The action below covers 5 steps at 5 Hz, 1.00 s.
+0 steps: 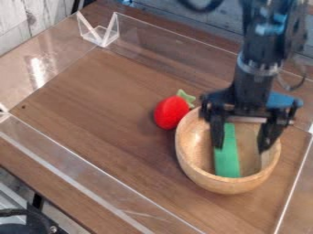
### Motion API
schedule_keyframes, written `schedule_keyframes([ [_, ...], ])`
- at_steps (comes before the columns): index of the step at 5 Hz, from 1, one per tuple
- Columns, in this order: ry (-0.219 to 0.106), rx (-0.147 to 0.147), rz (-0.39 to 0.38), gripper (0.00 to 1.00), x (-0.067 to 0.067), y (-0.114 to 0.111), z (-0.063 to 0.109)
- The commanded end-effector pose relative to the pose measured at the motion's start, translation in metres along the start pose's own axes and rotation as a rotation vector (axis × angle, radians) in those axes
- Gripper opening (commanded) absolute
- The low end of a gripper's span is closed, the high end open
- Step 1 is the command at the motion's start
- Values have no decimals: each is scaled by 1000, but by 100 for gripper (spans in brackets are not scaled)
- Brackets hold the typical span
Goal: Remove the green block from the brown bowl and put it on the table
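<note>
The brown bowl (196, 166) sits at the right front of the table (98, 101). Inside it lies the green block (228, 157), a flat bright green bar pointing away from the camera. My gripper (242, 135) hangs straight down over the bowl, open, with one finger (214, 131) on the left of the block's far end and the other on the right. Nothing is between the fingers other than the block below them; I cannot tell whether they touch it.
A red strawberry-like toy (171, 111) with a green top lies just left of the bowl's rim. Clear plastic walls (73, 187) line the table edges. A clear plastic stand (97, 30) is at the back left corner.
</note>
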State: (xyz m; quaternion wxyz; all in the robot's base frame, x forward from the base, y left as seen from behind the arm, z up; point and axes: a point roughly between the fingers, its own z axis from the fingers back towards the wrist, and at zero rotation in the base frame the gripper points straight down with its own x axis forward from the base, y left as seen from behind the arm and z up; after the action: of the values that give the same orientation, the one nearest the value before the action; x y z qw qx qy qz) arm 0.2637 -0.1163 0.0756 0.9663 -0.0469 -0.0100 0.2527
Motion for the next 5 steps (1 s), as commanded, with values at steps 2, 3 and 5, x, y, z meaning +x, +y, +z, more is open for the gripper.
schedule_keyframes([
  [2,-92,-118,30,100,23,9,27],
  [3,-114,-138,-10,100,26,17,42],
  [5,-121,-146,-49,100,11,20,39],
])
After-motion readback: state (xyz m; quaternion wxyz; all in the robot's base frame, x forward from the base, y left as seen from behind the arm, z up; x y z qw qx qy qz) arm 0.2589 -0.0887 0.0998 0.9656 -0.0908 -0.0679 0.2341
